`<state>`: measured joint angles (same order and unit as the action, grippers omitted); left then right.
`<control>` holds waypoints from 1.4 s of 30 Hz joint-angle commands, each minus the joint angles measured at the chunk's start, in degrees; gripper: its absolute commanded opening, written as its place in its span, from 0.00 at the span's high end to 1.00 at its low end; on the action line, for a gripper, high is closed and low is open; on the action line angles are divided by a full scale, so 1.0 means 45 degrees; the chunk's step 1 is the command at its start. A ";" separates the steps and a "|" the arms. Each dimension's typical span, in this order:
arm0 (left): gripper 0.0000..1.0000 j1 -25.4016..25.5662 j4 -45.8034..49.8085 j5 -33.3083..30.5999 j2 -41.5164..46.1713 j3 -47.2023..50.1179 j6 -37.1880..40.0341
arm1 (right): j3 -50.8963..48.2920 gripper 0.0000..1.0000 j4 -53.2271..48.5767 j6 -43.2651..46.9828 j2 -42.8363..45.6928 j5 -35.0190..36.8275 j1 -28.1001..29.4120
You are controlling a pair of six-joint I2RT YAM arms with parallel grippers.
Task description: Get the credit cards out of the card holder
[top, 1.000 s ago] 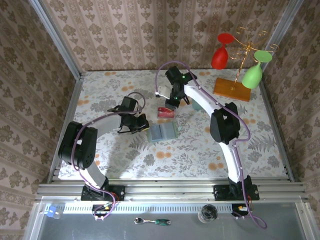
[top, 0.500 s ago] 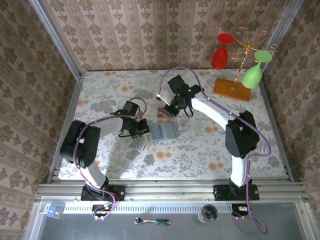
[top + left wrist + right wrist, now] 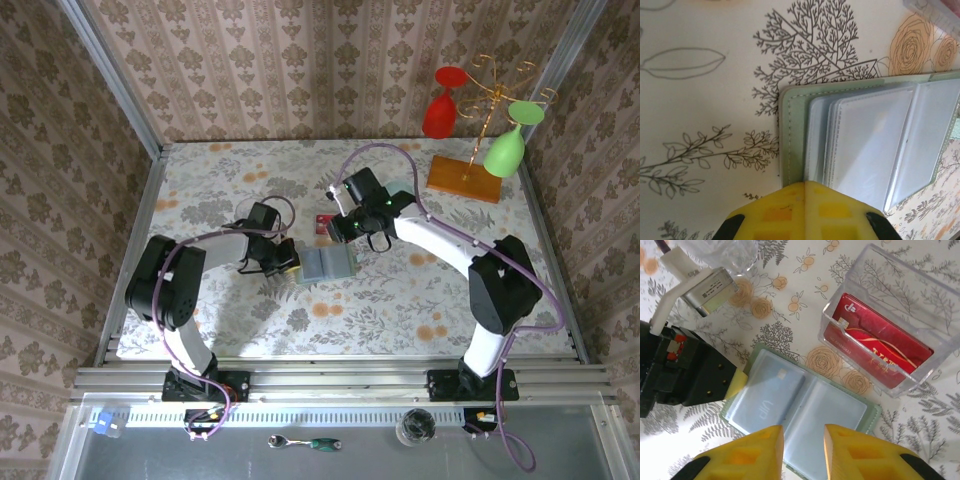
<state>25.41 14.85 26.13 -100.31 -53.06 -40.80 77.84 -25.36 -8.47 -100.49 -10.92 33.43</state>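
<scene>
Pale sage-green folding card holder [image 3: 327, 264] lies open and flat near the table's [image 3: 400, 300] centre. Left gripper [image 3: 805, 200] is fully closed, its tips resting on the holder's left edge. Right gripper [image 3: 803, 436] hovers above it, partly parted and empty. Red plastic credit card [image 3: 875, 352] lies in a clear plastic box [image 3: 890, 305] beside the holder's far edge.

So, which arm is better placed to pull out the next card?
Right. The right tool hangs open over the open card holder, while the left tool, shut, presses on the holder's edge.

floral table [image 3: 400, 300], card holder [image 3: 327, 264], clear box [image 3: 900, 295], wooden stand [image 3: 465, 179]
</scene>
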 commanded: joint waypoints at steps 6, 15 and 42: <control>1.00 -0.0205 0.0185 -0.0162 -0.0233 -0.0271 0.0481 | -0.0898 0.78 0.1218 -0.3947 0.0104 0.0083 0.0476; 1.00 -0.0489 -0.0039 -0.0056 -0.0306 -0.0284 0.0617 | -0.0592 0.79 0.0873 -0.5182 -0.0628 -0.0619 0.0673; 1.00 -0.0324 -0.0259 0.0189 0.0299 0.0563 0.0353 | -0.0140 0.70 0.1432 -0.7772 -0.2466 -0.2991 0.0718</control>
<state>23.68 13.26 26.72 -99.35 -51.29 -39.40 76.88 -19.42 -41.71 -109.93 -22.57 36.27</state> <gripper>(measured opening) 0.049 0.296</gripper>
